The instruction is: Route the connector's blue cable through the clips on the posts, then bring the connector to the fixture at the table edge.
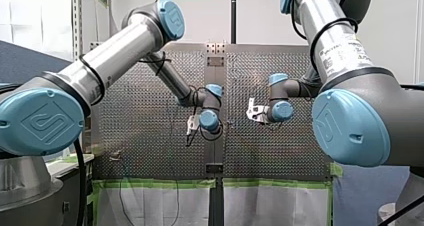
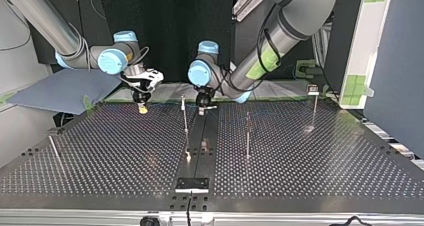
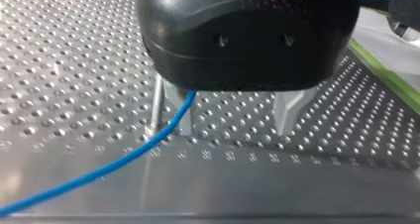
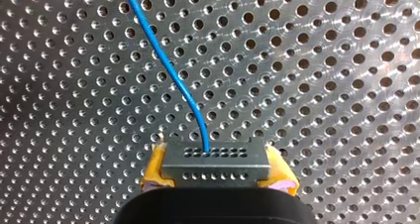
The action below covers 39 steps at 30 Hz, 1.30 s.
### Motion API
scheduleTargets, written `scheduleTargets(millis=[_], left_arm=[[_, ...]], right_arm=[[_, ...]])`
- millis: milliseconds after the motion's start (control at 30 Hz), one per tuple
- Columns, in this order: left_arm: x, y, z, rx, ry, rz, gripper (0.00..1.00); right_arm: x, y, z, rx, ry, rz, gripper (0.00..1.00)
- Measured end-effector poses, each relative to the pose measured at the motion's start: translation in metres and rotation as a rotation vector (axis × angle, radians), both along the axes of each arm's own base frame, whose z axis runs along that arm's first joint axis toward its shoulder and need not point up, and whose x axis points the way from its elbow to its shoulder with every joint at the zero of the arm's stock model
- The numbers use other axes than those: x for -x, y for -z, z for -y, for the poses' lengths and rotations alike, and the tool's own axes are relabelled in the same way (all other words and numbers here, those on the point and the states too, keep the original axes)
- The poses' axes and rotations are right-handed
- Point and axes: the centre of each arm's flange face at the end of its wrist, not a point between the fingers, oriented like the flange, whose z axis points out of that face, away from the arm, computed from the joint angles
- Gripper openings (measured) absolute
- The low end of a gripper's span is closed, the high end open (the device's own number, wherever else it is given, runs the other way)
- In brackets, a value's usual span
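Observation:
My right gripper [image 4: 218,180] is shut on the grey connector [image 4: 216,159], which sits between its yellow pads [image 4: 154,167]. The blue cable [image 4: 168,70] leaves the connector and curves away over the perforated plate. In the left wrist view my left gripper [image 3: 234,130] is open, its metal fingers [image 3: 289,112] standing apart just above the plate. There the blue cable [image 3: 99,172] passes close by one finger, next to a thin post [image 3: 157,105]. In the top view my left gripper [image 2: 202,106] hangs beside a post [image 2: 185,118], and my right gripper [image 2: 142,105] is at the left.
More thin posts stand on the plate [image 2: 247,136], [image 2: 314,108], [image 2: 53,148]. A small black fixture [image 2: 191,184] sits at the table's near edge in the top view. Green tape [image 1: 160,183] lines the table edge in the front view.

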Motion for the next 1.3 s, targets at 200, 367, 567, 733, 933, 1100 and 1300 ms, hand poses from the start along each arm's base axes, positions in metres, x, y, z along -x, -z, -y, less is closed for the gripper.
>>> scheduleTargets(millis=[200,367,567,733,933,1100,1300], left_arm=[[0.009,-0.021,0.003,-0.001,-0.006,0.007,1.00],[0.016,-0.033,0.002,0.015,-0.006,0.021,1.00],[0.030,-0.042,0.001,0.018,0.026,0.024,1.00],[0.047,-0.033,0.002,-0.008,0.059,-0.015,1.00],[0.062,-0.025,0.008,-0.017,0.097,-0.033,1.00],[0.070,-0.024,0.017,-0.010,0.123,-0.025,1.00],[0.074,-0.025,0.023,-0.002,0.129,-0.010,1.00]], right_arm=[[0.000,0.001,-0.001,-0.006,-0.001,-0.003,0.00],[0.000,0.001,-0.001,-0.010,-0.003,-0.004,0.00],[0.000,0.001,-0.002,-0.011,-0.010,-0.003,0.00],[-0.001,0.001,-0.002,-0.014,-0.013,-0.004,0.00],[0.000,0.001,-0.002,-0.016,-0.013,-0.004,0.00],[0.000,0.001,-0.002,-0.015,-0.013,-0.004,0.00],[-0.001,0.001,-0.002,-0.014,-0.015,-0.003,0.00]])
